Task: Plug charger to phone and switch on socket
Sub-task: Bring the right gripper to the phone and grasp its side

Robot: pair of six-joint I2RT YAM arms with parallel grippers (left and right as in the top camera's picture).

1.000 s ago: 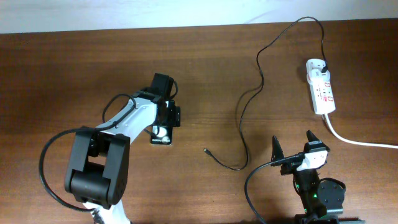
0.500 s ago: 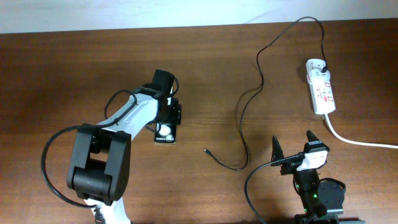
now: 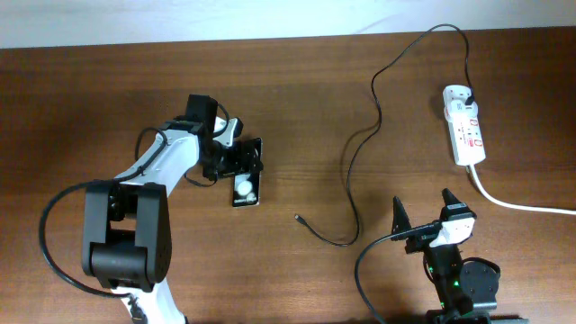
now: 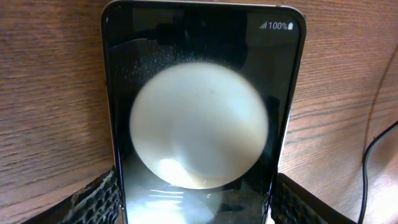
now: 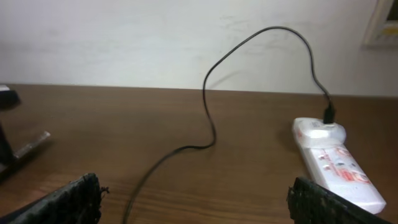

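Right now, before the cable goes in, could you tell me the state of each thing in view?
phone, held tilted above the table, screen lit
charger, plug in the socket, connector tip loose on the table, apart from the phone
socket, charger plugged in; switch position not readable
left fingers, closed on the phone's sides
right fingers, open, holding nothing

The phone [image 4: 199, 124] fills the view, held tilted above the brown wooden table [image 4: 50, 93], with a large white round blob on its glossy face and "100%" at one corner. The left gripper [image 4: 194, 205] has its textured fingers [image 4: 96, 196] against both long edges. A thin black cable [image 4: 364, 168] runs at the right edge.
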